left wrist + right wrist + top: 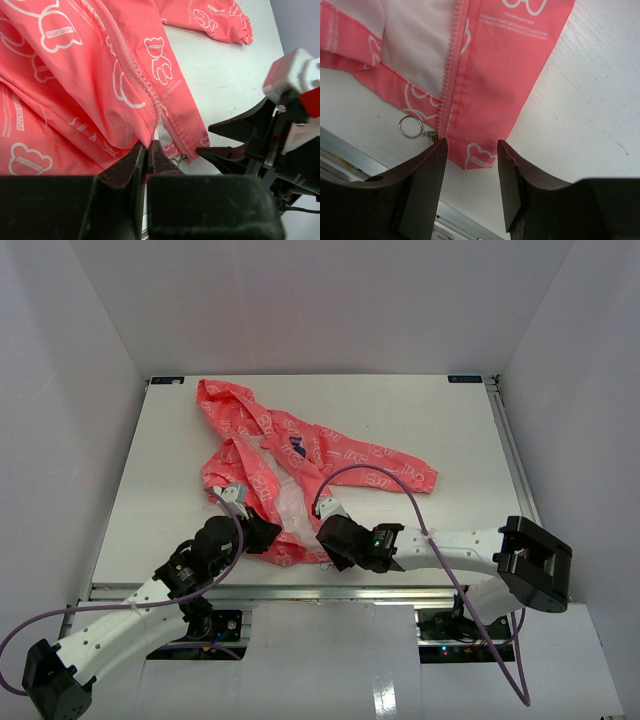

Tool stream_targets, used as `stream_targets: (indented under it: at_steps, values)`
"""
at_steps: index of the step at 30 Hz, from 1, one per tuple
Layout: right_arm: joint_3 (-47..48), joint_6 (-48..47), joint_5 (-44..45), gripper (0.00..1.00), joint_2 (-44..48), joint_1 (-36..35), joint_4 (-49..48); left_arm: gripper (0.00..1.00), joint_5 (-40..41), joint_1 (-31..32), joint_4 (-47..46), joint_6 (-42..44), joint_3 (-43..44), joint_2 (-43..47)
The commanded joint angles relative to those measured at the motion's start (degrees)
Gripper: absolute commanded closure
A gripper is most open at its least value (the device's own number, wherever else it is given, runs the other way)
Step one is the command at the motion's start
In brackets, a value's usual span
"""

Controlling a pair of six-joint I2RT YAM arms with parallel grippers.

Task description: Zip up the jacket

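— What place is this?
— A robot lab: plain white walls (330, 300) stand around the white table (440, 410), a metal rail (290, 592) runs along the table's near edge, and purple cables (368, 467) loop over the table.

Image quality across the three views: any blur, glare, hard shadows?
Top external: even diffuse light, soft shadows, no glare on the coral-pink thin-fabric hooded jacket. Left wrist: print sharp, left tool's fingers blurred. Right wrist: small metal pull ring crisp, right tool's fingers dark, slightly soft.
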State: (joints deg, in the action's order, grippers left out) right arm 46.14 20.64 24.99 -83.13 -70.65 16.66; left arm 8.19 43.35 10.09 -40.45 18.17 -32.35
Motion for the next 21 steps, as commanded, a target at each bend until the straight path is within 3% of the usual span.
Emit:
stream_targets:
  at_steps: [1, 21]
  values:
    - [2.1, 0.9, 1.4, 0.49, -2.3, -0.3, 0.6, 1.00, 0.8, 0.1, 0.1, 0.5, -0.5, 0.7]
    - [0.1, 2.0, -2.6, 0.56, -5.0, 1.3, -2.3, 1.00, 1.2, 0.1, 0.5, 0.4, -0.4, 1.1]
